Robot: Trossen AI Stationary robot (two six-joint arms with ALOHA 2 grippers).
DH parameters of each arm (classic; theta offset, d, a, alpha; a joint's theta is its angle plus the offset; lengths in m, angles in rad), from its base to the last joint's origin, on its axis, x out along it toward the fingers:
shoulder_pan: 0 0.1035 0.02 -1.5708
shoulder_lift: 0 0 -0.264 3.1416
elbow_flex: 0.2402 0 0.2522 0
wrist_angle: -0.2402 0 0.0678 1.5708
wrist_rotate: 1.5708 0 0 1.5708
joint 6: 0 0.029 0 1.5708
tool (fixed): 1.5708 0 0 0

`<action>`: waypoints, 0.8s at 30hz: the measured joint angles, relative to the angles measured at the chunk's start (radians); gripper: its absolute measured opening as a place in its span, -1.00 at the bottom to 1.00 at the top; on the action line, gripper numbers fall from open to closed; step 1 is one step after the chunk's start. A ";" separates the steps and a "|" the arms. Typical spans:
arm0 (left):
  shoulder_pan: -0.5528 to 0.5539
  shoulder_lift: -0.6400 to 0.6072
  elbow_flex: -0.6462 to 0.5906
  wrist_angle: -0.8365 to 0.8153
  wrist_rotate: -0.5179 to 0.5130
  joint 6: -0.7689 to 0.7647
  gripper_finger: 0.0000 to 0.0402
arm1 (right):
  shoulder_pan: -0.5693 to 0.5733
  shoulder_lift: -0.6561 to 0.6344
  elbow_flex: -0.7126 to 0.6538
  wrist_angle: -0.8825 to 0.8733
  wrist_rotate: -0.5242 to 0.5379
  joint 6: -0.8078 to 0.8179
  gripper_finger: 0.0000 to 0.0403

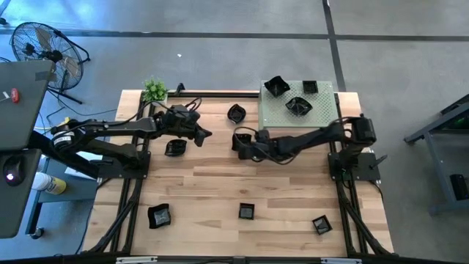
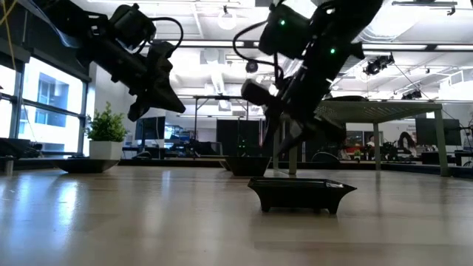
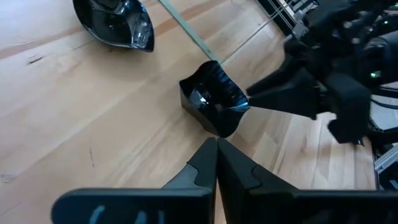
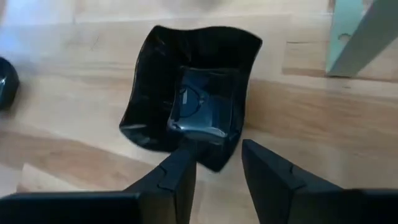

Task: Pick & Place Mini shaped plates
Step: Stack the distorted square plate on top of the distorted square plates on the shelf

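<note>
Black glossy mini plates [image 1: 247, 212] lie scattered on the wooden tabletop [image 1: 220, 187]; three more sit on the pale green stand [image 1: 322, 111]. Right gripper [image 1: 239, 146], fingers parted, straddles the edge of a wavy square plate [image 4: 189, 112] lying empty on the wood. Left gripper [image 1: 206, 134] hangs clenched and empty nearby.

Bright overhead lighting; low view backlit, arms silhouetted.
</note>
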 joint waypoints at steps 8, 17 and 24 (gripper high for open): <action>0.000 0.000 0.000 -0.001 0.011 0.000 -0.99 | -0.020 0.030 0.000 0.031 -0.002 -0.022 -0.69; 0.000 0.000 0.000 -0.002 0.010 0.000 -0.99 | -0.021 0.030 0.000 0.030 -0.013 -0.027 -0.93; 0.000 0.000 0.000 -0.002 0.011 0.000 -0.99 | -0.010 -0.032 0.000 0.021 -0.040 -0.044 -0.97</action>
